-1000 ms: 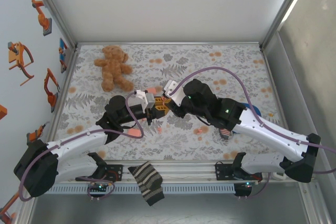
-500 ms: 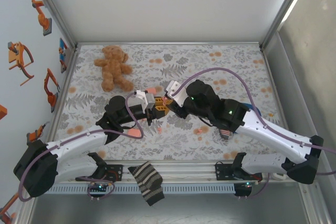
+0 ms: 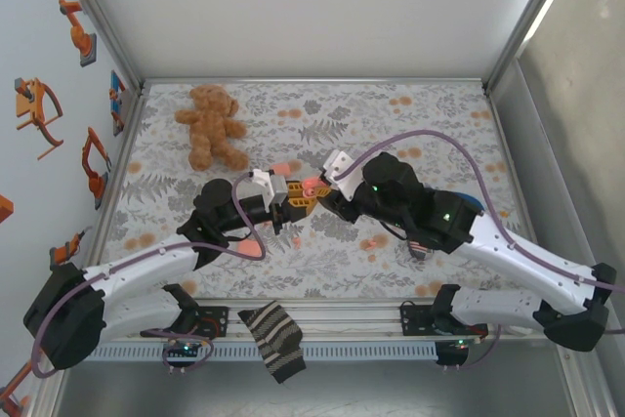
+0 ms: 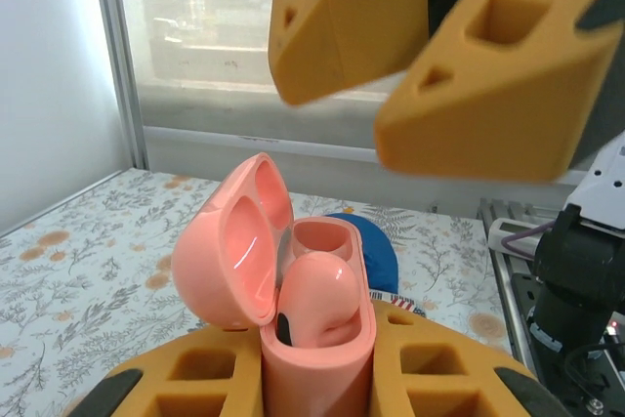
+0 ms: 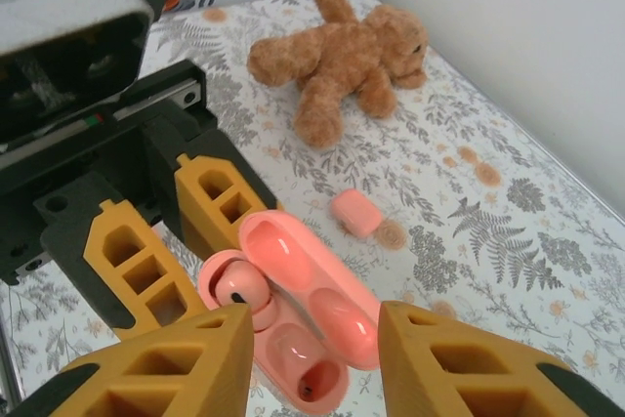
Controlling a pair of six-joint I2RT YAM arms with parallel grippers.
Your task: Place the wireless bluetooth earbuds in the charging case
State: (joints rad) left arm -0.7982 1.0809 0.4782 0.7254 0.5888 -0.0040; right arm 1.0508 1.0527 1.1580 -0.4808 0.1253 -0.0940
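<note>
1. The left gripper (image 3: 293, 202) is clamped on the open charging case (image 4: 314, 378), holding it upright above the floral cloth (image 3: 430, 134)
2. One earbud (image 4: 317, 292) sits in a case socket
3. The right gripper (image 5: 312, 363) hangs just beside the case; its jaws are apart and empty

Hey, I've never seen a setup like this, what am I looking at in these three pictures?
This is a robot: a left arm and a right arm, each ending in a two-finger gripper. One picture looks down from overhead; the other two come from cameras on the wrists. On the floral cloth lie a teddy bear and a closed pink case. The left gripper is clamped on an open case with one earbud seated inside. The right gripper hovers just over it, fingers apart, holding nothing.
</note>
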